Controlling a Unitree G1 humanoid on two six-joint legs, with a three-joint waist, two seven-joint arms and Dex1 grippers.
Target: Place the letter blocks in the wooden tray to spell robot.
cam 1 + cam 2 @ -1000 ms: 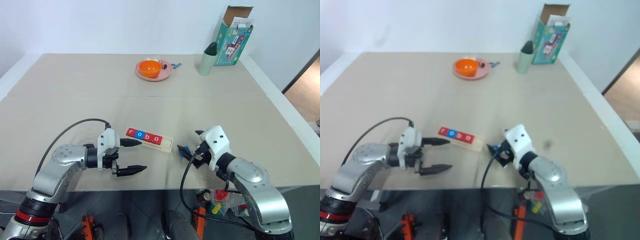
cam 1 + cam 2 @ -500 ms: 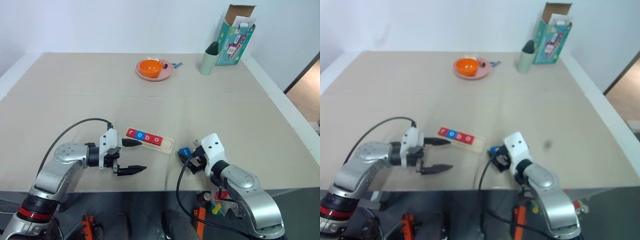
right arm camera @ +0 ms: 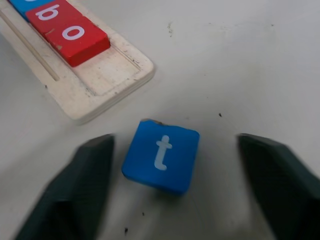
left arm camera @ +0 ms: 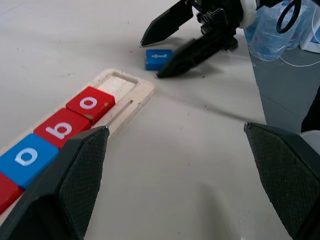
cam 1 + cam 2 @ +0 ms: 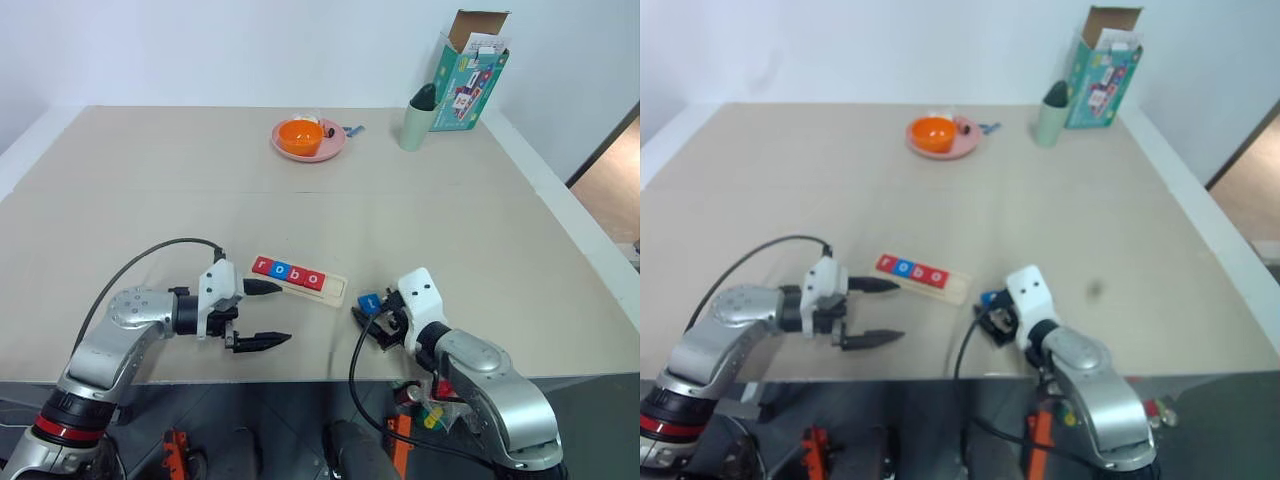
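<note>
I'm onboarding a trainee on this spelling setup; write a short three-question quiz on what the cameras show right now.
1. True or false: the wooden tray already holds five letter blocks.
2. Which letter is on the blue block lying on the table between the right gripper's open fingers? A) r B) t C) b
3. Fill in: the tray's one empty slot is at the end nearest the ____ gripper.

Key
1. False: four blocks, r, o, b, o.
2. B
3. right; the left gripper is open at the other end.
</note>
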